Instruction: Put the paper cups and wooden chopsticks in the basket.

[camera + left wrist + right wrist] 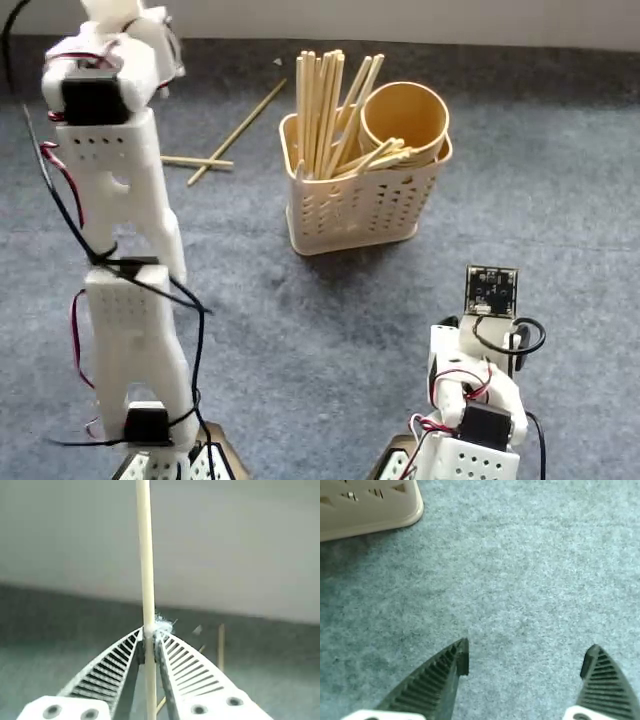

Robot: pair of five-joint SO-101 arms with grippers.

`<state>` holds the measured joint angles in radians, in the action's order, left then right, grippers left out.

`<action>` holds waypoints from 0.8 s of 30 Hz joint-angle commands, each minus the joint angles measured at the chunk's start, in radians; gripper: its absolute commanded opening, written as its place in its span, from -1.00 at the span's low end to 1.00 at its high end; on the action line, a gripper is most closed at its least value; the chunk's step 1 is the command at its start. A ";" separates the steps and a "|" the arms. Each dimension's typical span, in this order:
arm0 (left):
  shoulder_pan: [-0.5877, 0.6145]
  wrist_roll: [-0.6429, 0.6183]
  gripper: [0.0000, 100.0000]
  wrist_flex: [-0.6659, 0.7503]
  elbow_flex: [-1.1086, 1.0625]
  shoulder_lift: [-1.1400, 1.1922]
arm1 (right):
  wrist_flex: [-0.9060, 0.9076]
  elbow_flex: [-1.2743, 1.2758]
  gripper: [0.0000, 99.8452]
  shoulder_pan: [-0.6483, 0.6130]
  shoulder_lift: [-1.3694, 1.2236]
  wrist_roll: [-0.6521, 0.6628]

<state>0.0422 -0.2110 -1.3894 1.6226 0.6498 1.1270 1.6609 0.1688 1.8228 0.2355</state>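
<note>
high: fixed, above, looking down | left wrist: level, facing wall (240, 540) | right wrist: close, facing down at carpet (530, 570) | high + right wrist share basket (365, 505) corner

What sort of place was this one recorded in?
Probably a robot test bench, not a kitchen: grey felt mat, white arms with exposed wiring, plain wall behind the chopstick in the left gripper.

The place looks like a small robotics test setup, not a lived-in room. A grey felt-like mat (300, 360) covers the bench, and a plain pale wall (480, 18) closes off its far edge. Two white printed arms, left (125, 200) and right (475, 420), carry loose wires (200, 350) and a bare camera board (491, 288).
</note>
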 commanded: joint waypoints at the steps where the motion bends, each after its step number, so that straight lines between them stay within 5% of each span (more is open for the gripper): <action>1: -0.163 0.072 -0.99 0.262 0.039 -0.097 | -0.018 0.125 -0.31 -0.008 0.008 0.012; 4: -0.246 0.143 -0.99 0.351 0.039 -0.096 | -0.018 0.125 -0.31 -0.008 0.008 0.012; 13: -0.472 0.494 -0.99 0.285 0.038 -0.081 | -0.018 0.125 -0.31 -0.028 0.008 0.014; 24: -0.458 0.423 -0.98 0.267 0.041 0.030 | -0.013 0.125 -0.31 -0.041 0.008 0.066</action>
<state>-0.4319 0.2739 -1.1040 1.6226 0.7050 1.1270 1.6609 0.1350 1.8228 0.2816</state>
